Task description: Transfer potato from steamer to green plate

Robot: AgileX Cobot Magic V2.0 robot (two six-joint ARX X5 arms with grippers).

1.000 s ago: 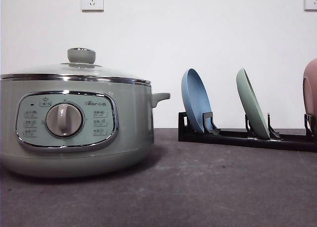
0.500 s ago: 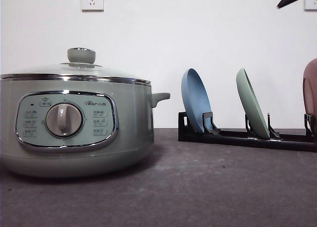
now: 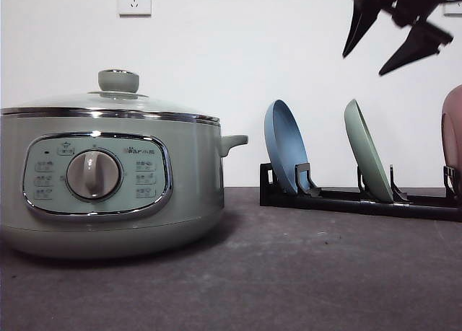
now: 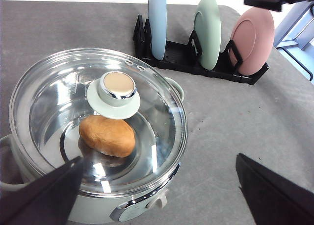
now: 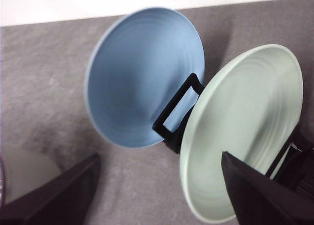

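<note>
Grey tabletop: we're at the plate-fetch step, lid still on.
Our right gripper hangs spread above the green plate, upright in the black rack. The potato sits inside the steamer under its glass lid; left gripper spread above. Next: drop onto the plate rim and pinch.
</note>
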